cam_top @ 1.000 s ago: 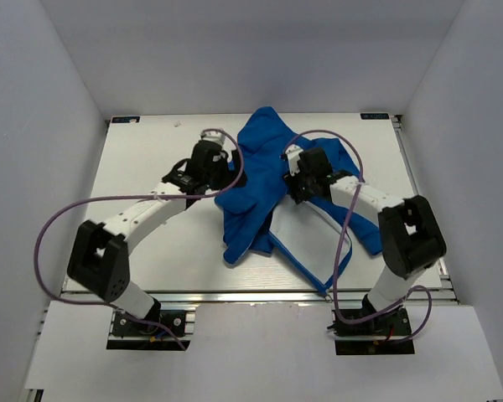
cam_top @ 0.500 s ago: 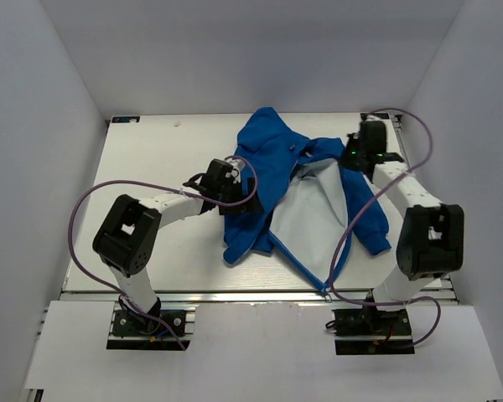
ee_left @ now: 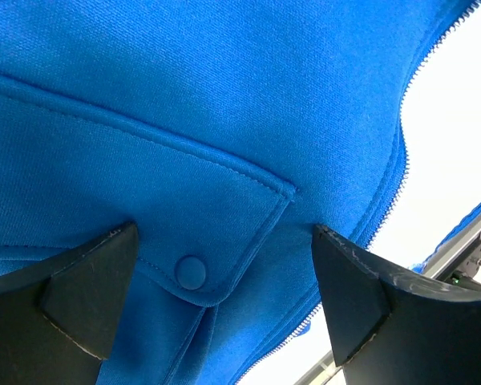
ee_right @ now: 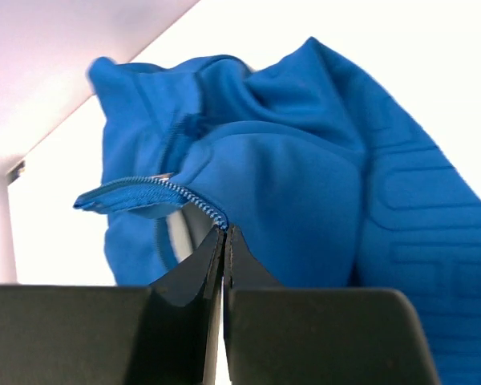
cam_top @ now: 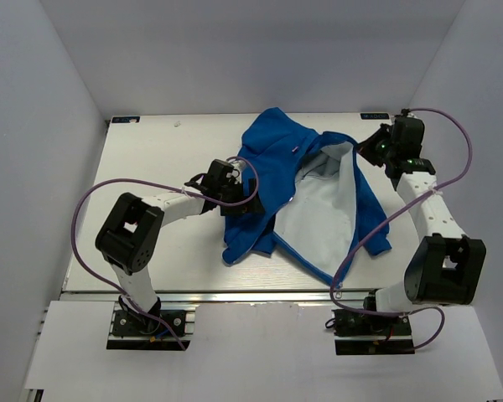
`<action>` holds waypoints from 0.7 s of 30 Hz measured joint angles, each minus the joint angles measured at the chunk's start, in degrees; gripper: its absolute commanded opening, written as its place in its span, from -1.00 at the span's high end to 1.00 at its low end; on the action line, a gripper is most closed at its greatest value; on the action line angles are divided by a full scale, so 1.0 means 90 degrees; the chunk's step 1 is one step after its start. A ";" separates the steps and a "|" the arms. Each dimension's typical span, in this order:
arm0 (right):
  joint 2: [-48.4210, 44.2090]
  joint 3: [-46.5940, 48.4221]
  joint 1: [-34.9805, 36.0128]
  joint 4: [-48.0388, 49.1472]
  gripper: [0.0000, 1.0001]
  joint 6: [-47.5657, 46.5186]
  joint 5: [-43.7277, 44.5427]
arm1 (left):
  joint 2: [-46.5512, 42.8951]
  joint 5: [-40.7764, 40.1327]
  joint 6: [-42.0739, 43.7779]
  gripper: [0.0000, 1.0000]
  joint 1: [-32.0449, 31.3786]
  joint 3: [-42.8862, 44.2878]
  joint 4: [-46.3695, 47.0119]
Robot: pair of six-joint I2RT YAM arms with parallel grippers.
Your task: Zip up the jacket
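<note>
right gripper clamped on silver zipper edge of soft royal-blue fleece jacket at 2 o'clock, left gripper wide open at 9: pull taut gently.

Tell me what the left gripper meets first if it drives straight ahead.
Probably the snap-buttoned pocket flap of the jacket, lying right in front of the open left gripper; how far ahead is unclear.

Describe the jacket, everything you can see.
The jacket is royal-blue fleece, unzipped, spread open on the table with its pale lining up. Pale zipper teeth edge the front; a pocket flap has a snap. The right tool pinches the zipper edge; the open left tool stands either side of that flap.
</note>
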 measured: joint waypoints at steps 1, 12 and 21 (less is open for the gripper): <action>0.0087 0.0068 0.0012 0.0024 1.00 0.0063 -0.0104 | 0.0000 0.0022 0.0000 -0.96 0.0000 0.0000 0.0000; 0.1768 0.0692 0.2232 0.0437 0.98 0.0308 -0.0612 | -0.0282 0.0148 -0.0005 -0.96 -0.0002 -0.0015 -0.0097; 0.2246 0.0996 0.2761 0.0083 -0.79 -0.0007 -0.0818 | -0.1647 -0.0350 0.0005 -0.96 -0.0012 -0.0342 -0.0695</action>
